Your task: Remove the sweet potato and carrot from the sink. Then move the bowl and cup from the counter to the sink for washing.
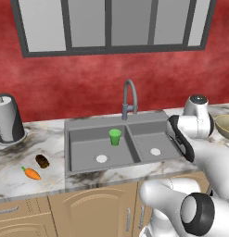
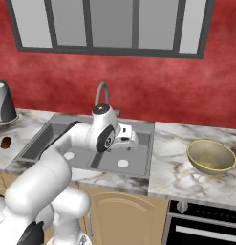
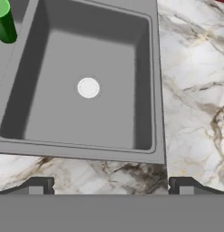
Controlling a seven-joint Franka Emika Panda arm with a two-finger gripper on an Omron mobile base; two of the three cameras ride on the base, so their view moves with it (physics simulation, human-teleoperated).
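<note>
1. Closest to you, the white-grey marble table (image 1: 14, 176) with dark veins runs along the front over tan wooden cabinet doors (image 1: 88, 215).
2. On that front strip to the left of the basins, you'll find the small bright orange tapered carrot (image 1: 32, 173) lying flat, and just behind it the stubby dark brown sweet potato (image 1: 42, 161); the two are near each other but apart, and both are outside the sink.
3. Look at the hand view: the two-finger hand (image 3: 111, 186) has its dark fingertips (image 3: 38, 186) standing far apart, with nothing between them. It looks down on the front rim of the right basin and the marble just in front of it.
4. Next comes the grey double-basin metal sink (image 1: 72, 159), each basin with a white round drain.
5. Standing upright in the left basin, near the divider, is the small bright green handleless cup (image 1: 115, 137).
6. To the right of the sink, the wide round olive-tan bowl (image 2: 211, 156) with a shiny yellowish rim sits on the table, well apart from the basins.
7. Behind the divider rises the curved grey faucet (image 1: 129, 98).
8. Far left on the table, a grey and white rounded appliance (image 1: 8, 119) stands before the red wall (image 1: 79, 78).
</note>
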